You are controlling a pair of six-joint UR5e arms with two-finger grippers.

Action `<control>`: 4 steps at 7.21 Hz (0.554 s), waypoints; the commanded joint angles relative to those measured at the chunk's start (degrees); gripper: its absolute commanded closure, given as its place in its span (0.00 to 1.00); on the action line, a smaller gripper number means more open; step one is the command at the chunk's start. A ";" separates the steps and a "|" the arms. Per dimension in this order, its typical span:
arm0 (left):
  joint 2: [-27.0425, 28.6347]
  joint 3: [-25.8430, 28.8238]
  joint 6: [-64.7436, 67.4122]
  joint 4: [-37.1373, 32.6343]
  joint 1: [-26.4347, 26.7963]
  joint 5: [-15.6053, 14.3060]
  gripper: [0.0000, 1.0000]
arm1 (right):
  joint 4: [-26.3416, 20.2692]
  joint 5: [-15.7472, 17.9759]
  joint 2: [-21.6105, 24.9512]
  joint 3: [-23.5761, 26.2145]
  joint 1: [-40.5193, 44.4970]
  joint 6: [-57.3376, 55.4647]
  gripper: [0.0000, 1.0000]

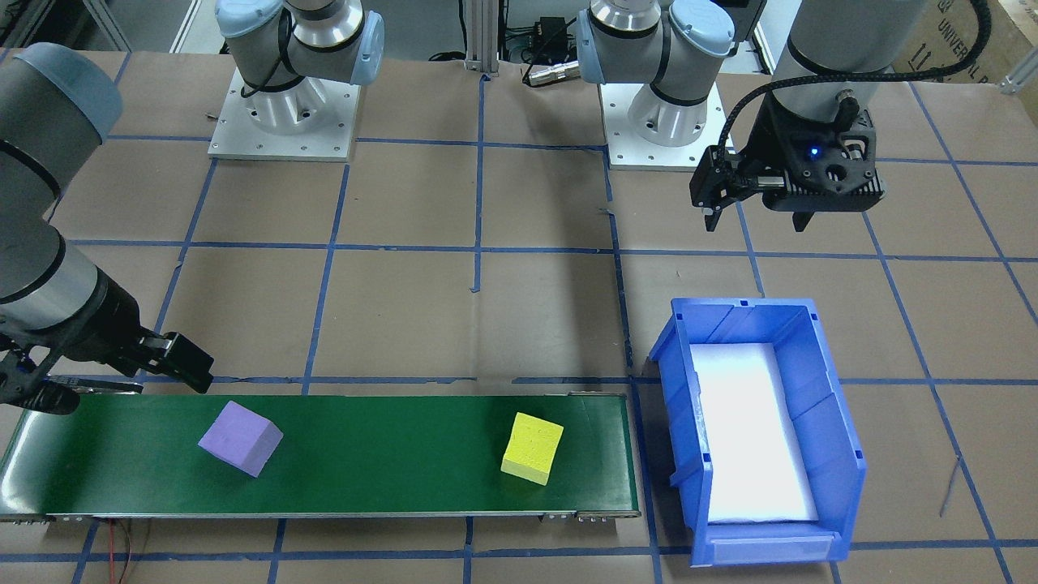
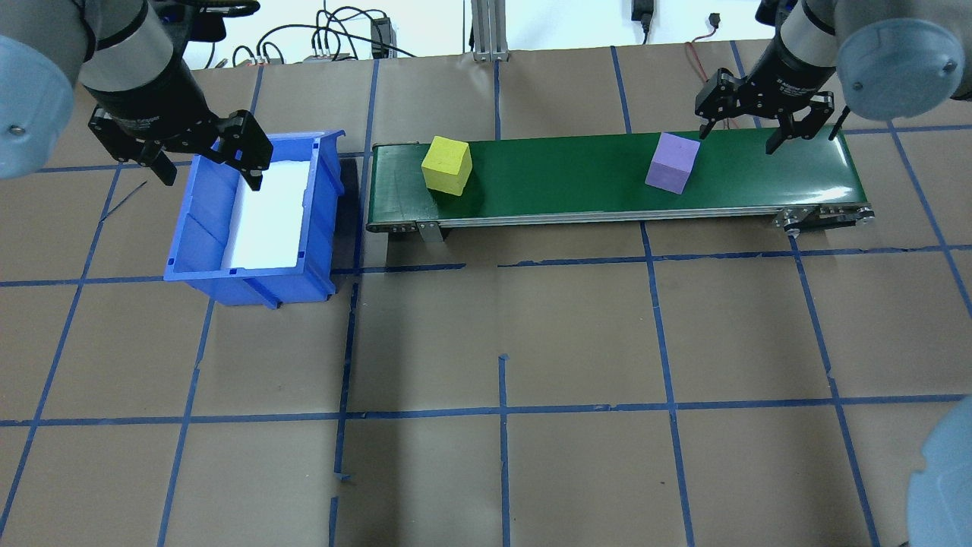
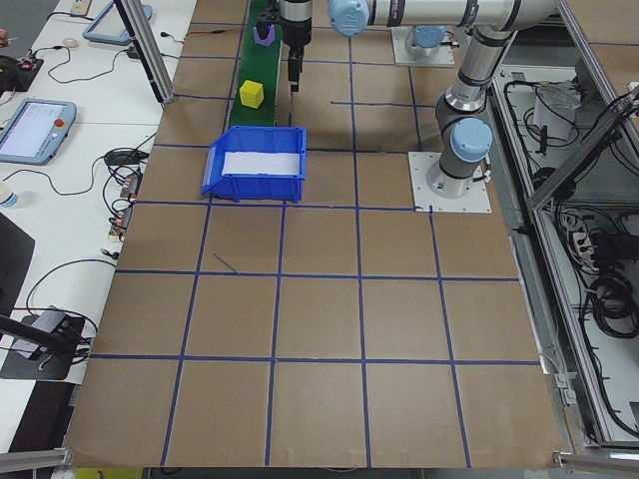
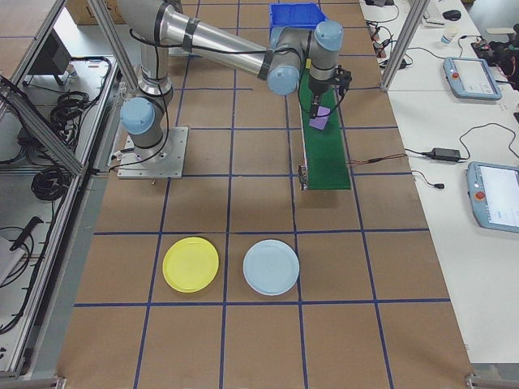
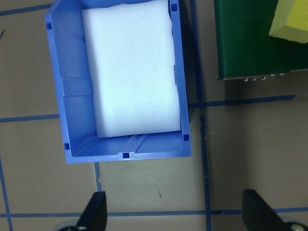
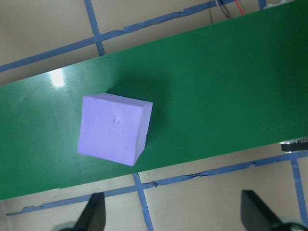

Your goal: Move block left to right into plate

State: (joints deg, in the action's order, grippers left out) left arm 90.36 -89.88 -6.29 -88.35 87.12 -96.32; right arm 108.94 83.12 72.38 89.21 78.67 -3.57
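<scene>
Brown taped table. Purple block point(image 2: 672, 162) on green belt point(image 2: 577, 182), frame right; yellow plate point(image 4: 190, 264) well apart, lower left in right-side view. Right gripper point(image 2: 763, 129) open beside block; left gripper point(image 2: 205, 156) open over bin point(image 2: 323, 220). Centre, square jaws to block faces, descend.

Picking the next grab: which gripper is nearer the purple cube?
Right. The right gripper hovers open beside the purple cube; the left gripper is open over the blue bin.

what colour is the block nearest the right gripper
Purple; clearest in the right wrist view.
</scene>
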 commanded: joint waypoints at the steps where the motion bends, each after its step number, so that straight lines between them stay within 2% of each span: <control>1: -0.71 -0.20 -0.03 -0.07 -0.11 -0.01 0.00 | 1.80 -0.33 -2.94 -0.43 -0.62 -2.13 0.01; 4: -0.80 -0.20 -0.21 -0.07 -0.11 -0.01 0.00 | 4.25 -1.47 -6.02 -1.22 -1.06 -1.88 0.00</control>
State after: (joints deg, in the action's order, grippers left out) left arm 89.62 -90.08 -6.37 -88.42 87.01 -96.30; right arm 112.21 81.91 67.82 88.56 77.96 -5.61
